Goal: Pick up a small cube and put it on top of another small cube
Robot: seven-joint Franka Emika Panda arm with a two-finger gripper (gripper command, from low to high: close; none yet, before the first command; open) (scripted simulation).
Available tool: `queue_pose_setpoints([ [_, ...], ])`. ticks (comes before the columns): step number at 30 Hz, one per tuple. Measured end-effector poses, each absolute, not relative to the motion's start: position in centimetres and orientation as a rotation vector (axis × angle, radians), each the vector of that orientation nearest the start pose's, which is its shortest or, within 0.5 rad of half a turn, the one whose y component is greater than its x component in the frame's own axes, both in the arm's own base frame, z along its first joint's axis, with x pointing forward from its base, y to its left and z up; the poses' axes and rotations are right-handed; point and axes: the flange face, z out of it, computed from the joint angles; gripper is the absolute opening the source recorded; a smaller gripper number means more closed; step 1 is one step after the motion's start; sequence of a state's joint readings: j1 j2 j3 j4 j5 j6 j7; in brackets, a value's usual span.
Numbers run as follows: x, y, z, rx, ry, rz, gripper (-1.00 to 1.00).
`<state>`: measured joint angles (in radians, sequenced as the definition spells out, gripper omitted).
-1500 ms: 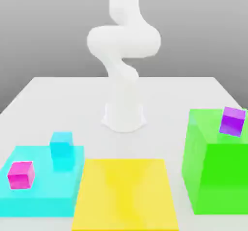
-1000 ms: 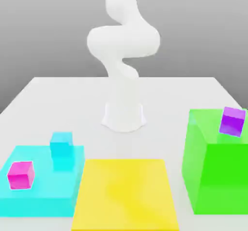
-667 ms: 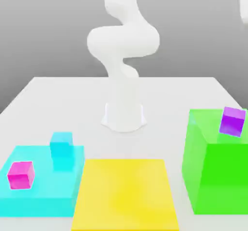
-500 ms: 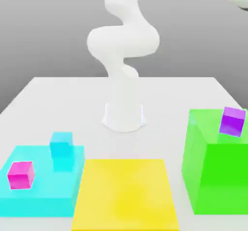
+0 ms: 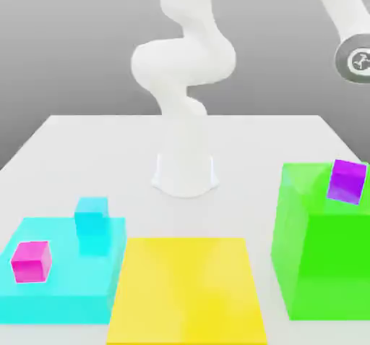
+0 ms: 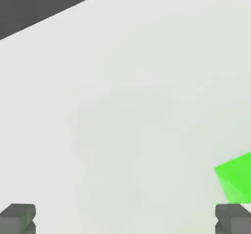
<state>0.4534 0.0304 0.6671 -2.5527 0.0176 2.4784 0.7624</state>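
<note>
A small purple cube (image 5: 347,181) sits on top of the tall green block (image 5: 321,249) at the exterior view's right. A small magenta cube (image 5: 30,261) and a small cyan cube (image 5: 92,215) rest on the low cyan platform (image 5: 65,293) at the exterior view's left. The arm's end (image 5: 355,61) hangs high above the green block, at the upper right of the exterior view. In the hand view my gripper (image 6: 125,218) is open, its two grey fingertips (image 6: 18,217) far apart with nothing between them, over bare white table with a corner of the green block (image 6: 238,178) beside it.
A flat yellow pad (image 5: 188,289) lies at the front middle of the white table (image 5: 108,155). The arm's white base (image 5: 186,166) stands at the table's middle back. The table's far edge meets a dark background (image 6: 39,2) in the hand view.
The arm's end has swung down into the exterior view at the upper right, lowering toward the green block. The cubes have not moved. The gripper has stayed open.
</note>
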Motion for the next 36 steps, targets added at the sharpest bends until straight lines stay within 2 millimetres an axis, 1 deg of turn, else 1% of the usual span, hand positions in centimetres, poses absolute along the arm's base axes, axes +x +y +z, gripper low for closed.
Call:
queue_pose_setpoints([
  [8,19.5,35.3,24.6,-3.165,-0.064,0.072,0.0],
  [16,21.4,31.4,24.1,-3.123,0.352,0.018,0.0],
  [21,22.1,29.0,23.0,-3.079,0.6,0.009,0.0],
  [26,22.3,26.5,21.4,-3.027,0.838,0.013,0.0],
  [33,23.1,23.3,19.9,-2.93,1.133,0.002,0.0],
  [36,23.6,23.0,18.9,-2.909,1.181,-0.004,0.0],
])
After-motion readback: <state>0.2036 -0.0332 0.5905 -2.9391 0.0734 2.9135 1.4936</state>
